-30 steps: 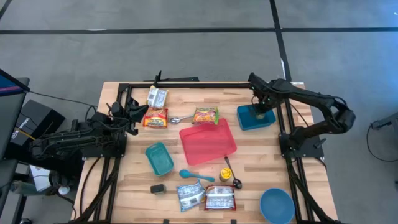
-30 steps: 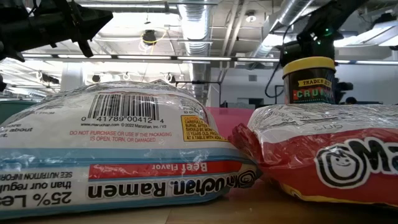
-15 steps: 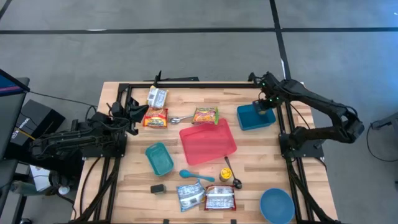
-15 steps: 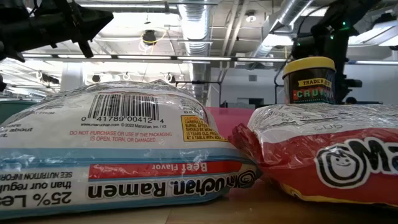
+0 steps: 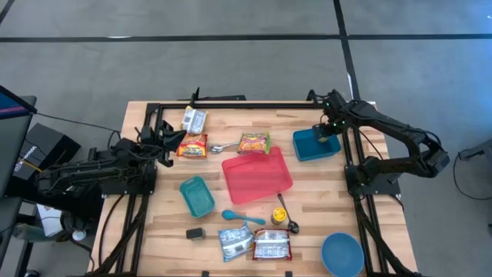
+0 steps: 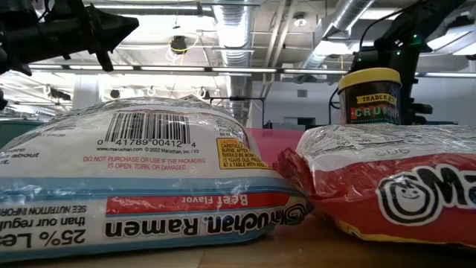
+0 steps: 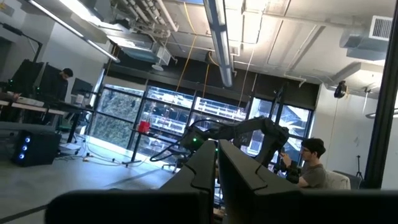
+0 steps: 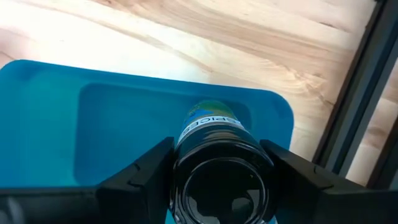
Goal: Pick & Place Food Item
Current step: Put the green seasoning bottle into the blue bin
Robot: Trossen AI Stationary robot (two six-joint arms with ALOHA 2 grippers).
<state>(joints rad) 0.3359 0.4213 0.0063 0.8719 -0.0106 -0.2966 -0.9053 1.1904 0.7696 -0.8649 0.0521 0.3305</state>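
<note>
**Jar held in the blue tub**

Packs come first: 2 shiny noodle packs (image 5: 254, 243) lie side by side at the near edge of the wooden table (image 5: 154, 231). A round blue bowl (image 5: 342, 254) sits near them at the right corner. Just behind the packs stands a small jar with a yellow lid (image 5: 292, 226).

A flat pink-red plastic tray (image 5: 257, 175) lies in the middle of the table. A small teal tub (image 5: 197, 195) sits to its left.

Farther back on the right is a square blue plastic tub (image 5: 307, 150). The right claw (image 5: 329, 129) reaches into its back corner. Its 2 fingers stand wide and press on both sides of a dark glass spice jar (image 8: 219, 162). The jar is down inside the tub.

The left claw (image 5: 165, 138) waits by the left edge, near an orange noodle pack (image 5: 192, 145). Its fingers (image 7: 205, 171) are pressed together and hold nothing.
</note>
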